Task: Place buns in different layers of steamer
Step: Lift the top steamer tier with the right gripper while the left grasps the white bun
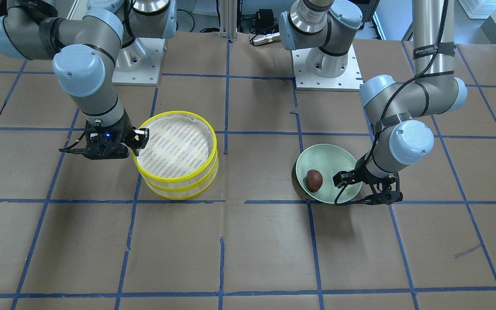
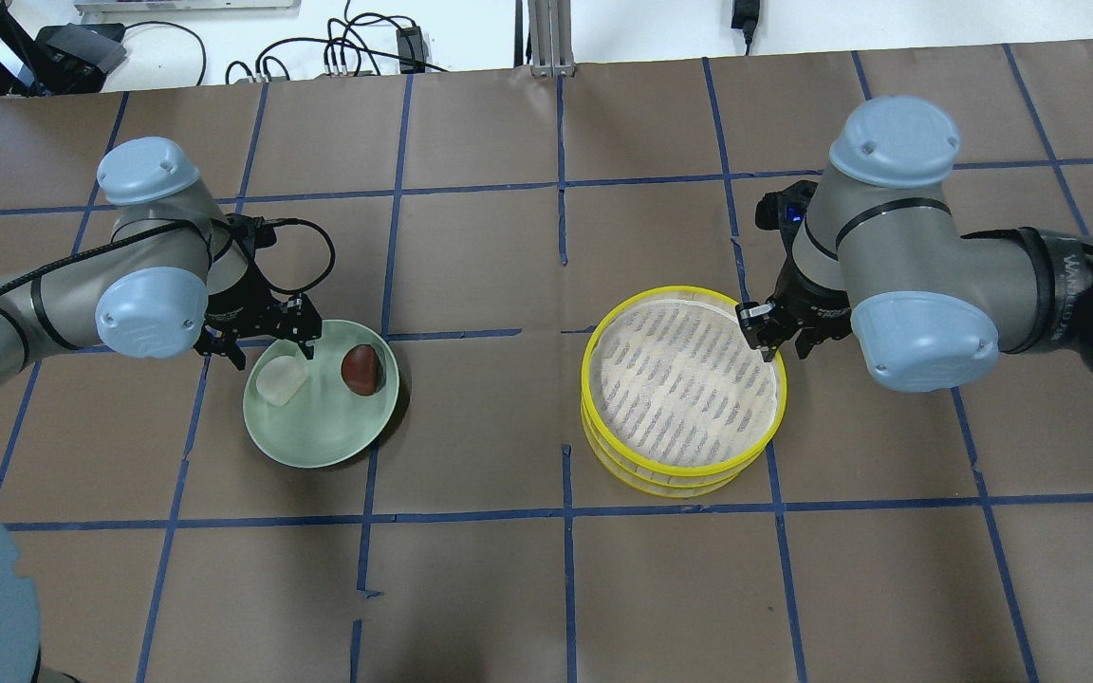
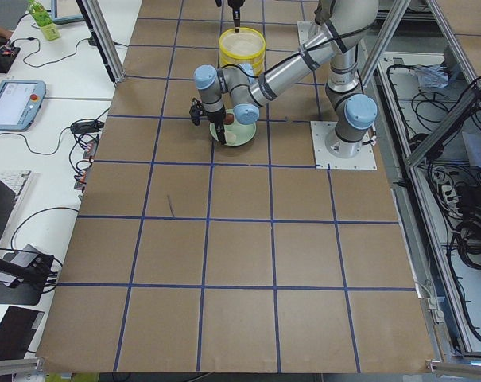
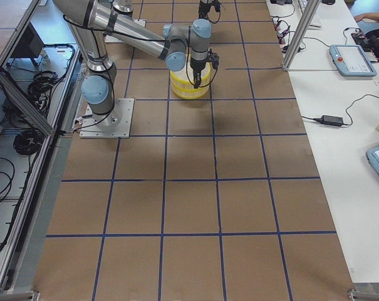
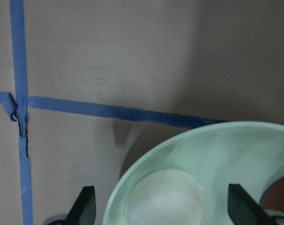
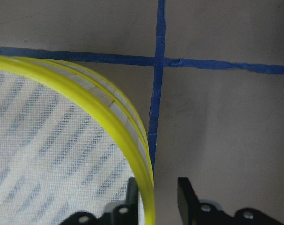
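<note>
The white bun (image 2: 281, 381) and the dark reddish-brown bun (image 2: 362, 368) lie on a pale green plate (image 2: 319, 446). My left gripper (image 2: 269, 351) is open and low over the plate. In the left wrist view its fingertips (image 5: 85, 206) stand on either side of the white bun (image 5: 165, 201). The two-tier steamer (image 2: 684, 389) stands stacked, and its top tier holds only the liner. My right gripper (image 2: 779, 349) is open at its rim. In the right wrist view the yellow rim (image 6: 109, 98) runs between the two fingers (image 6: 186, 197). From the front the brown bun (image 1: 314, 180) shows, and the white bun is hidden behind the left gripper (image 1: 347, 178).
The brown paper table (image 2: 546, 588) has a grid of blue tape. The arm bases (image 1: 327, 64) stand on the robot's side of the table. Cables and equipment (image 2: 347, 47) lie beyond the far table edge.
</note>
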Action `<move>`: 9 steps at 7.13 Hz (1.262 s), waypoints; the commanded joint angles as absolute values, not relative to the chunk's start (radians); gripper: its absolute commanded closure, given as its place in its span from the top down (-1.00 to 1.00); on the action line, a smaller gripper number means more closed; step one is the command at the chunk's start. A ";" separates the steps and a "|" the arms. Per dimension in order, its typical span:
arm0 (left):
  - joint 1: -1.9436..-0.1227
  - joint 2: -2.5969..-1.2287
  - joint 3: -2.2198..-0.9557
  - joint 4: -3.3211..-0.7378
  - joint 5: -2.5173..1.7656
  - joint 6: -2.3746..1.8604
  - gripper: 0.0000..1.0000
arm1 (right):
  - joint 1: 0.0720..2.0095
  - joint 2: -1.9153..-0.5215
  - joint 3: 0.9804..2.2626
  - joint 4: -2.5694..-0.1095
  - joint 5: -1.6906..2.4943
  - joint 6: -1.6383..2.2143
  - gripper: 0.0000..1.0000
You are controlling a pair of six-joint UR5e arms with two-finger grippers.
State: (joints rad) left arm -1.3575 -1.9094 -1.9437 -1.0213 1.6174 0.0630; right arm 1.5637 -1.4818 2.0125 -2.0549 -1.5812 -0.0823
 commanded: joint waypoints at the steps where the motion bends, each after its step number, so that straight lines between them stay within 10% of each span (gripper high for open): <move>1: -1.358 -1.905 -1.971 -1.020 1.597 0.058 -0.40 | 1.571 -1.485 2.013 -2.049 -1.577 -0.080 -0.84; 2: -1.358 -1.904 -1.971 -1.020 1.597 0.025 -0.96 | 1.571 -1.491 2.013 -2.049 -1.575 -0.080 -0.84; 9: -1.418 -1.786 -1.881 -1.109 1.602 -0.018 -1.00 | 1.214 -1.490 1.928 -2.025 -1.583 -0.494 -0.82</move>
